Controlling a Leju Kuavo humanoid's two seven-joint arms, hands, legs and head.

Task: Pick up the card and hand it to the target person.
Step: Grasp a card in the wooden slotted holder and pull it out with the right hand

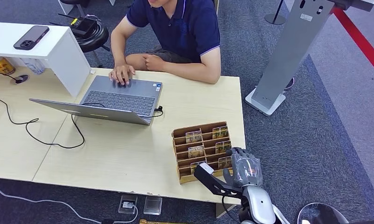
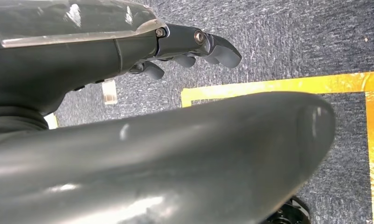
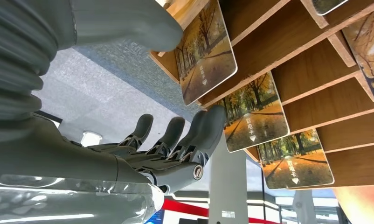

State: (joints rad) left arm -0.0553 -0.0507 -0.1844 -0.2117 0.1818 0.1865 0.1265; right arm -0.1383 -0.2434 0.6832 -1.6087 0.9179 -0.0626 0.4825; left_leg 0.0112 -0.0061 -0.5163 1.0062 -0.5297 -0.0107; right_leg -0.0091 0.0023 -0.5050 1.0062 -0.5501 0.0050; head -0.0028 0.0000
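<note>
The robot's right hand (image 1: 245, 167) reaches to the front right corner of the wooden card rack (image 1: 203, 150) on the desk (image 1: 129, 154), fingers (image 3: 194, 135) spread and holding nothing, thumb (image 3: 129, 23) resting by the edge of the nearest card (image 3: 204, 51). The cards stand in the rack's tiered slots. Its left hand (image 2: 194, 44) hangs over the carpet, fingers nearly straight and empty, while a person (image 1: 180, 28) sits behind the desk at a laptop (image 1: 115, 100).

Autumn-tree-printed card (image 3: 207, 51), brown rack (image 1: 201, 132)
</note>
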